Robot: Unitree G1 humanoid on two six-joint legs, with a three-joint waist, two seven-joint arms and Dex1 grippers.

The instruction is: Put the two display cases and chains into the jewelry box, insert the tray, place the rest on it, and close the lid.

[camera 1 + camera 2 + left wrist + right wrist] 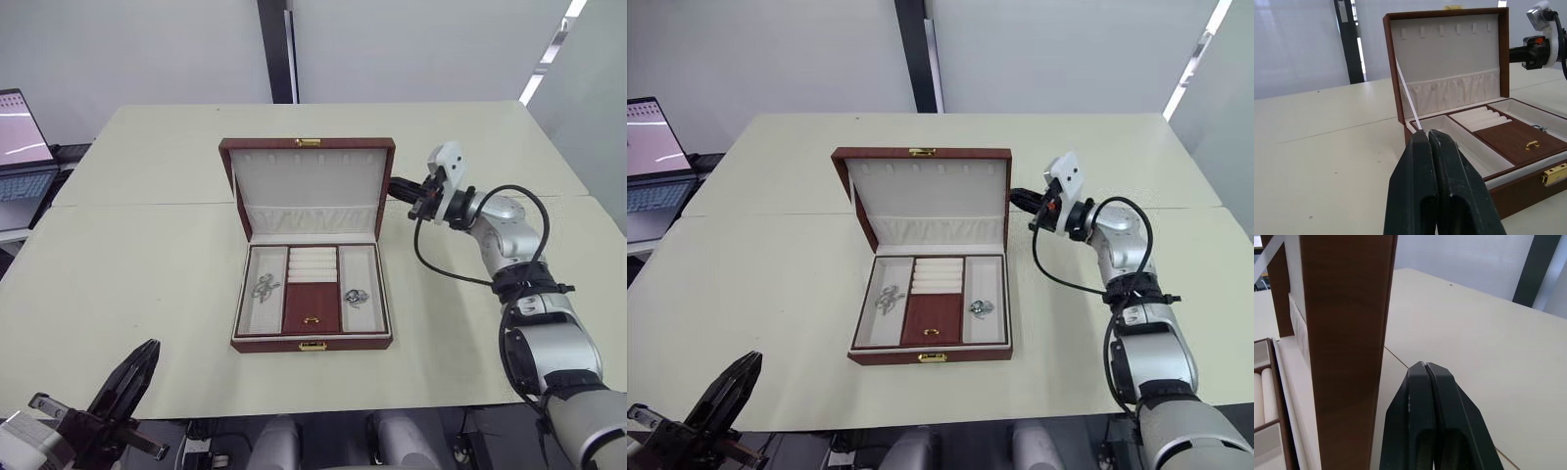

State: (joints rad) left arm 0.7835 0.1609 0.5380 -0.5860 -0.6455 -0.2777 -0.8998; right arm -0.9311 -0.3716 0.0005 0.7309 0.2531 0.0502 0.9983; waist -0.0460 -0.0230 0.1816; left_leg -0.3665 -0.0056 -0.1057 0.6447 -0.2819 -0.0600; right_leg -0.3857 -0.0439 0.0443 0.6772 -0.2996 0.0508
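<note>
Right wrist view: right pincer (1426, 366) pressed shut, empty, just beside upright lid (1347, 333); left pincer (1429, 134) shut, empty.

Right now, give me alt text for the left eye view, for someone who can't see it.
An open jewelry box sits mid-table with its lid upright and the tray seated inside, a small silvery piece in each side section. The right gripper, shut, is beside the lid's right edge. The left gripper, also shut, is low near the table's front edge.

Head stereo pair looks down over the jewelry box (312, 294); the left wrist view faces its front, the right wrist view its lid (1347, 333) edge close up.
</note>
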